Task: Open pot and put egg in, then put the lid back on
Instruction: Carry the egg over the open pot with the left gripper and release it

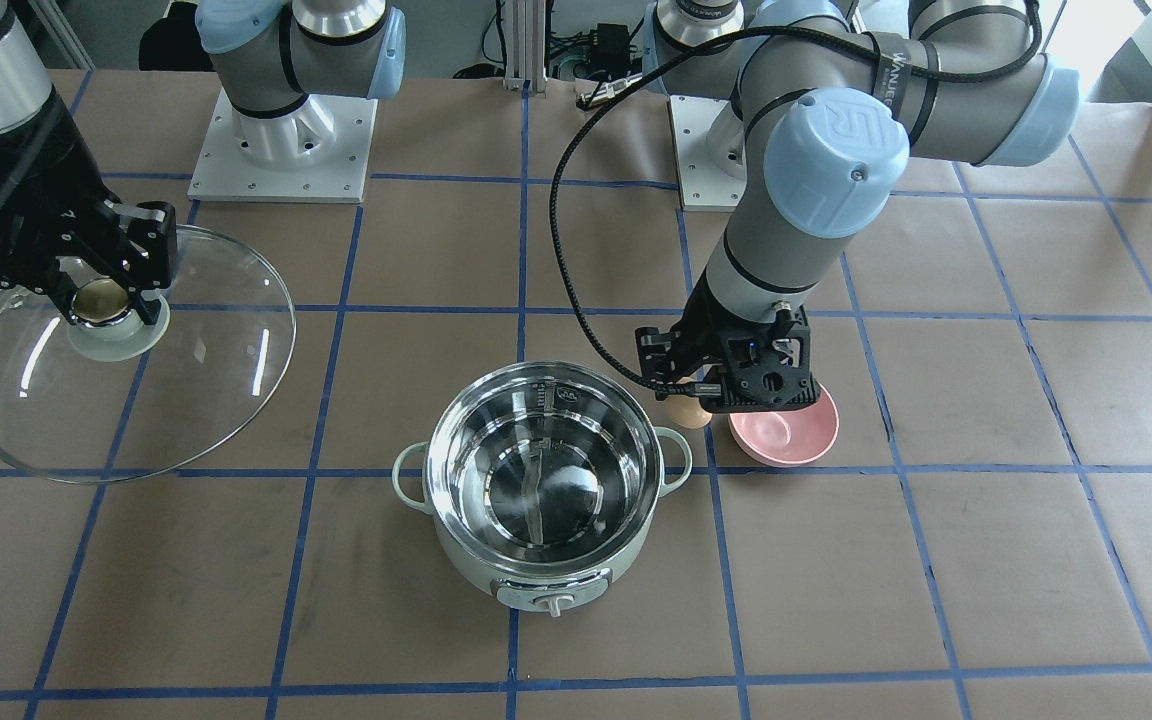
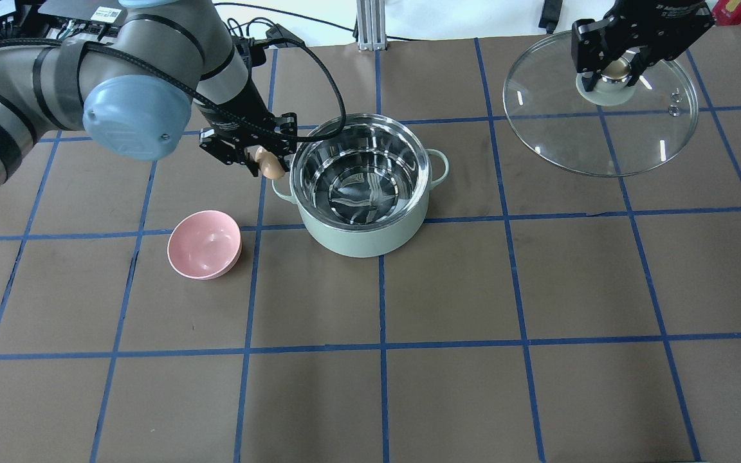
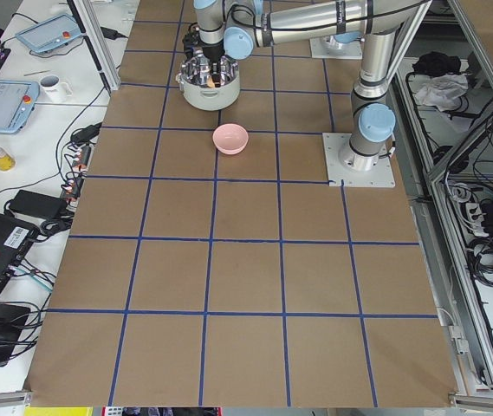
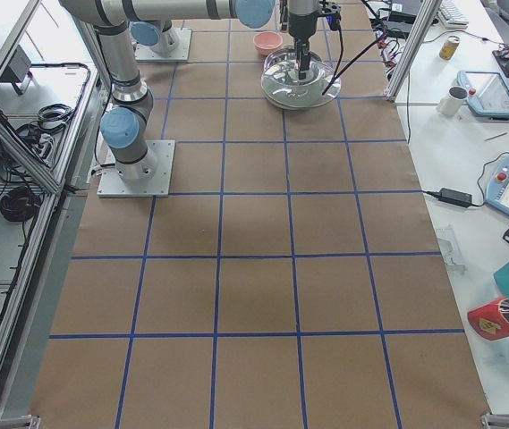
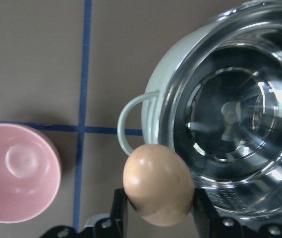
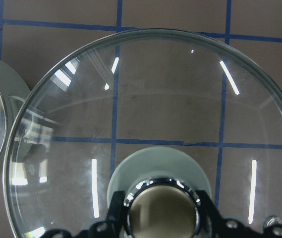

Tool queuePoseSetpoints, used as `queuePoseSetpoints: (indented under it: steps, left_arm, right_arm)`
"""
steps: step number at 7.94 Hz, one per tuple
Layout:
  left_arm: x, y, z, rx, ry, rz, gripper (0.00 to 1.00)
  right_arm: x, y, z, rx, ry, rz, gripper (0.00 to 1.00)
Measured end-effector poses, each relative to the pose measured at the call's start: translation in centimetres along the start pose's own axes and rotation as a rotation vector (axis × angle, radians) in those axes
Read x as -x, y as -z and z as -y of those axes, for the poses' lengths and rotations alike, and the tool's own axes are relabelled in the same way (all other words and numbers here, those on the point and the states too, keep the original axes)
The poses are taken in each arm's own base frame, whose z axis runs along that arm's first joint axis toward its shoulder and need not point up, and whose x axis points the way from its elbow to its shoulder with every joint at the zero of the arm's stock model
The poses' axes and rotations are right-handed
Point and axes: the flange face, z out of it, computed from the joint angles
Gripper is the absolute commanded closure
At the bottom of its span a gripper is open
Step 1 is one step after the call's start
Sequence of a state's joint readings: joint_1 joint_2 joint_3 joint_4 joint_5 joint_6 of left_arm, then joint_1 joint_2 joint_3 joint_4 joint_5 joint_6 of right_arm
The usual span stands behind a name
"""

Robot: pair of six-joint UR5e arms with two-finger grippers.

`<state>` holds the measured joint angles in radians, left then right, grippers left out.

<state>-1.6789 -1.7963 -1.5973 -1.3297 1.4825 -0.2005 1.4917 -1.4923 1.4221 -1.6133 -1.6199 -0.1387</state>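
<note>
The mint-green pot stands open at the table's middle, its steel inside bare; it also shows in the front view and the left wrist view. My left gripper is shut on the tan egg, held in the air beside the pot's left side handle, outside the rim. The egg shows in the front view and the left wrist view. My right gripper is shut on the knob of the glass lid, held off to the pot's right. The lid also shows in the front view and the right wrist view.
A small pink bowl sits empty on the table left of the pot, also in the front view and the left wrist view. Blue tape lines grid the brown table. The arm bases stand at the far side in the front view.
</note>
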Motion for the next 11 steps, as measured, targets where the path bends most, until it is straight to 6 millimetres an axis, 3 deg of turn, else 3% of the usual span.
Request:
queuePoseSetpoints:
  steps: [1, 3, 5, 7, 8, 9, 11]
  left_arm:
    - [-2.7, -1.4, 0.4, -0.014, 0.016, -0.026, 0.68]
    - [-8.9, -6.1, 0.3, -0.031, 0.039, -0.044, 0.68]
    - [-11.2, -10.5, 0.4, 0.006, 0.049, -0.036, 0.67]
    - [-11.7, -13.5, 0.8, 0.045, 0.054, -0.025, 0.64]
    - [-11.7, -14.3, 0.8, 0.055, 0.052, -0.022, 0.42]
    - [-11.7, -14.7, 0.8, 0.060, 0.045, -0.020, 0.04]
    - [-11.7, -14.4, 0.9, 0.052, 0.034, -0.022, 0.00]
  right_arm:
    - [-0.3, -0.1, -0.4, 0.007, -0.001, -0.010, 1.00]
    - [-0.4, -0.7, -1.0, 0.019, -0.008, -0.013, 1.00]
    - [-0.3, -0.9, -1.2, 0.019, -0.015, -0.006, 1.00]
    - [-0.2, -1.0, -1.2, 0.018, -0.017, -0.004, 1.00]
    - [-0.2, -1.0, -1.2, 0.020, -0.016, -0.005, 1.00]
    - [-0.2, -1.1, -1.2, 0.025, -0.016, -0.003, 1.00]
    - [-0.2, -1.1, -1.3, 0.030, -0.016, -0.002, 1.00]
